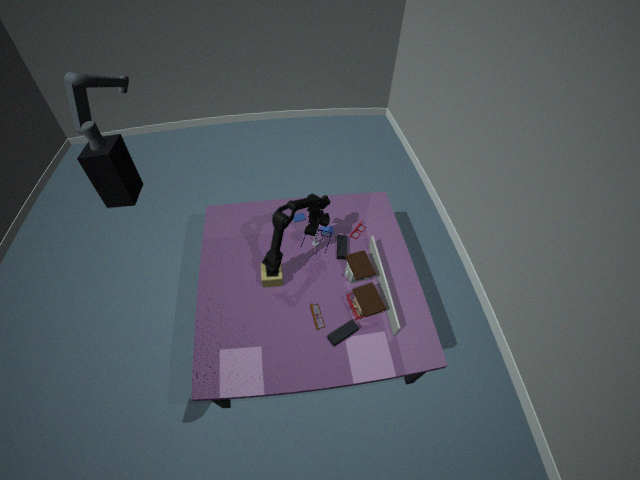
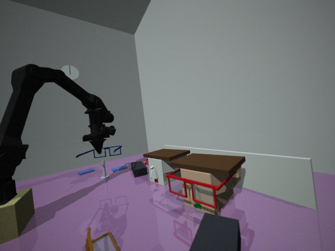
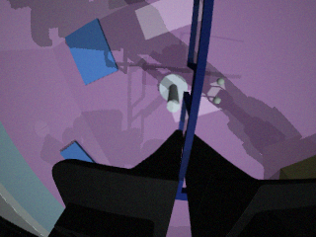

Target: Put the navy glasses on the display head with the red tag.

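Tool (image 2: 98, 149): hanging point-down from the black arm (image 2: 32, 89), fingers clamped on the navy glasses (image 2: 104, 151) at the top rim of the frame, carrying them in the air above the purple worktop (image 2: 270, 216).

Open room: the tool is working over the far part of the worktop, inside its edges; bare surface is lying between it and the two heads. Directly beneath, a small white post stand (image 2: 103, 170) is standing upright, with two blue pads (image 2: 86, 171) lying flat on either side of it. A dark box (image 2: 138, 168) is sitting between the post and the heads. A white backboard (image 2: 270, 175) is running behind the heads.

Hidden or unclear: the white head with the red tag (image 2: 158, 168) is being partly covered by the nearer tan head (image 2: 205, 186), which is wearing red glasses (image 2: 193, 189). Orange glasses (image 2: 101, 241) and a second dark box (image 2: 216, 232) are being cut off by the lower edge of the exterior view. In the wrist view the tool's tips are blending into dark shapes; only the navy frame is showing, running up between them. A further red pair (image 1: 357, 229) is showing small from the top.

Navy glasses: hanging level from the tool, lenses facing the exterior camera, one temple trailing toward the arm; well apart from the red-tagged head.
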Motion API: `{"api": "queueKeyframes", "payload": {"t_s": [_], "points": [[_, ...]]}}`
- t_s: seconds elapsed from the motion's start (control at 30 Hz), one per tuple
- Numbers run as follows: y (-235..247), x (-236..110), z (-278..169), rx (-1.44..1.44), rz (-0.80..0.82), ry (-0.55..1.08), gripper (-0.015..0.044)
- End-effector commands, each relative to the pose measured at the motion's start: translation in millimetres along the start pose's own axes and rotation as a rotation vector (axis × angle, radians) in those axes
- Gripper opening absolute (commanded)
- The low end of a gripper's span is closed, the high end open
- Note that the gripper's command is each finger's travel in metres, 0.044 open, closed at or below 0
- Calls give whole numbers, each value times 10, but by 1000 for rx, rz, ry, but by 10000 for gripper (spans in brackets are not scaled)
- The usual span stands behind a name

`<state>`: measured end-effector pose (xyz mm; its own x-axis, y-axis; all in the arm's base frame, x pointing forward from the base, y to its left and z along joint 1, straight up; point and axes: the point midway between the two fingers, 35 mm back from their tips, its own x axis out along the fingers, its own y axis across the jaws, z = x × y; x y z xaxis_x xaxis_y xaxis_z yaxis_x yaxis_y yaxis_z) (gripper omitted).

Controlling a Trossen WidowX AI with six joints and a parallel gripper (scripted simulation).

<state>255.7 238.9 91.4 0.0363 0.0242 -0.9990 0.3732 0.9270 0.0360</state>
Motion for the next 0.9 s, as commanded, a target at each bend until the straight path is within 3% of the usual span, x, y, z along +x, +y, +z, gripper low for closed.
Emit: {"api": "queueKeyframes", "payload": {"t_s": [0.0, 0.87], "points": [[-169, 7, 144, 32, -3, 2, 0], [-1493, 35, 837, 310, -15, -9, 0]]}}
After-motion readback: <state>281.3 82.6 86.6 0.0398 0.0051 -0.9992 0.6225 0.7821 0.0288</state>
